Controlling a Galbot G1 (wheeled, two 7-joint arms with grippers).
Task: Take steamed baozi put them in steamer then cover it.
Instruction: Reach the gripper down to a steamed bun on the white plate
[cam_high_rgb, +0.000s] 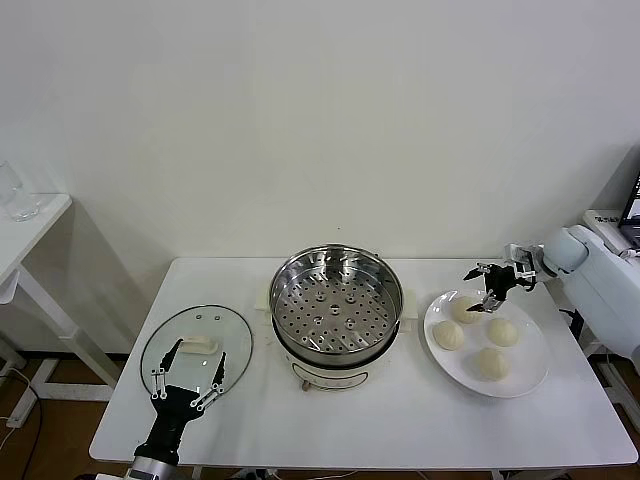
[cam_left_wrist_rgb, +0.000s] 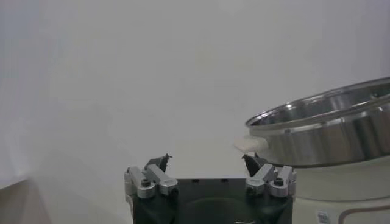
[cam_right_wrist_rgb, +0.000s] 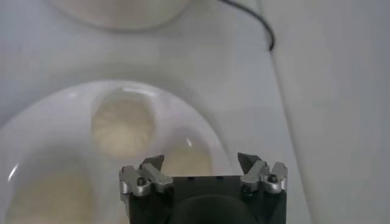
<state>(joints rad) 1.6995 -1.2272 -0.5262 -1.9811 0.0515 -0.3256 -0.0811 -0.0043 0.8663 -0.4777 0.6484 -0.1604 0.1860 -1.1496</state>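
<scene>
Several cream-white steamed baozi (cam_high_rgb: 466, 309) lie on a white plate (cam_high_rgb: 535, 357) at the right of the table. My right gripper (cam_high_rgb: 487, 285) hovers open just above the farthest one; its wrist view shows a pleated baozi (cam_right_wrist_rgb: 124, 123) ahead of the empty right gripper (cam_right_wrist_rgb: 202, 163) and another partly under it. The shiny steamer (cam_high_rgb: 337, 305) stands uncovered in the middle, its perforated tray bare. The glass cover (cam_high_rgb: 196, 345) lies flat at the left. My left gripper (cam_high_rgb: 188, 385) waits open over its near edge, and in its wrist view the left gripper (cam_left_wrist_rgb: 207, 164) faces the bare wall, with the steamer (cam_left_wrist_rgb: 329, 131) off to the right.
A side table with a clear glass (cam_high_rgb: 15, 195) stands at the far left. A black cable (cam_right_wrist_rgb: 263, 27) runs on the table near the steamer. My white right arm (cam_high_rgb: 600, 275) reaches in from the right edge.
</scene>
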